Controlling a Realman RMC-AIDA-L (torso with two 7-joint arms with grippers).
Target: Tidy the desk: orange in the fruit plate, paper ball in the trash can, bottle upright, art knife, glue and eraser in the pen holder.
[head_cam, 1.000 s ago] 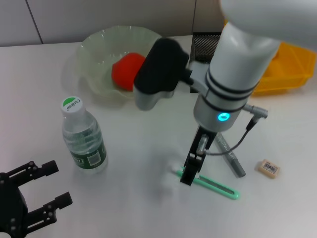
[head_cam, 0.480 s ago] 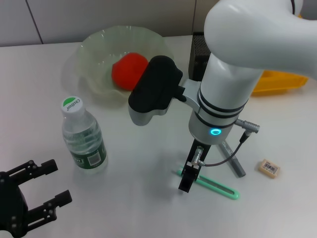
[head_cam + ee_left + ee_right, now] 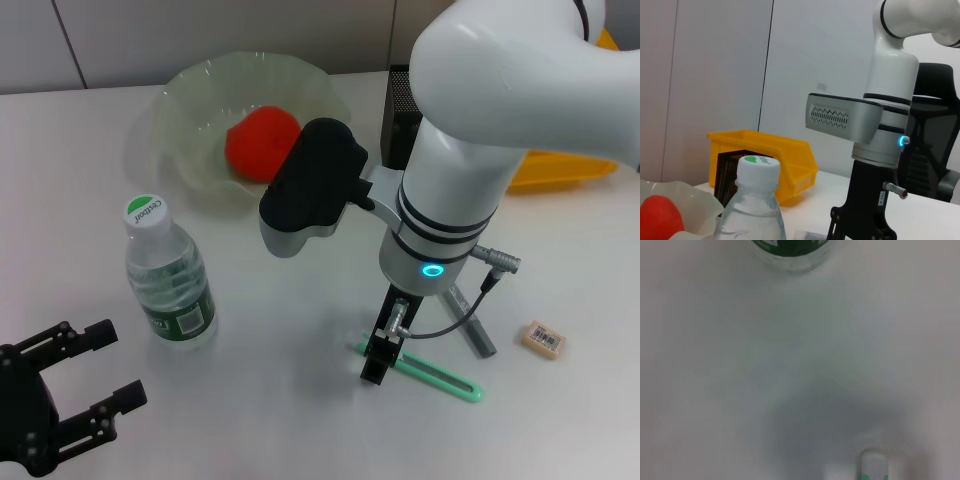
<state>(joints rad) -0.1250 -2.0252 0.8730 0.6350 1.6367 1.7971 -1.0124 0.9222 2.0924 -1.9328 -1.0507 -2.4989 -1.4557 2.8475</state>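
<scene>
Right gripper [image 3: 377, 362] is lowered onto the white desk [image 3: 280, 400] near the middle of its front edge, at the left end of the slim mint-green art knife [image 3: 430, 372], which lies flat on the surface. Whether its black fingers are apart or pressed on the knife cannot be told from these views. The grey glue stick [image 3: 467, 318] lies just behind the knife, partly hidden by the white right arm. The small tan eraser [image 3: 545, 339] rests flat toward the right edge of the desk, apart from both.

The clear plastic water bottle with a green-and-white cap [image 3: 167, 282] stands upright toward the left side of the desk; its base is also seen in the right wrist view [image 3: 789, 251]. The red-orange round fruit [image 3: 263, 143] sits inside the translucent wavy-rimmed fruit plate [image 3: 185, 100] near the back edge. The black mesh pen holder [image 3: 402, 100] stands behind the right arm, beside the yellow plastic bin [image 3: 570, 165] at the back right corner. In the left wrist view the bottle cap [image 3: 758, 171], the pen holder [image 3: 730, 168] and the bin [image 3: 770, 150] are seen in line.

Left gripper [image 3: 80, 385] is parked at the front left corner, black fingers spread apart and holding nothing.
</scene>
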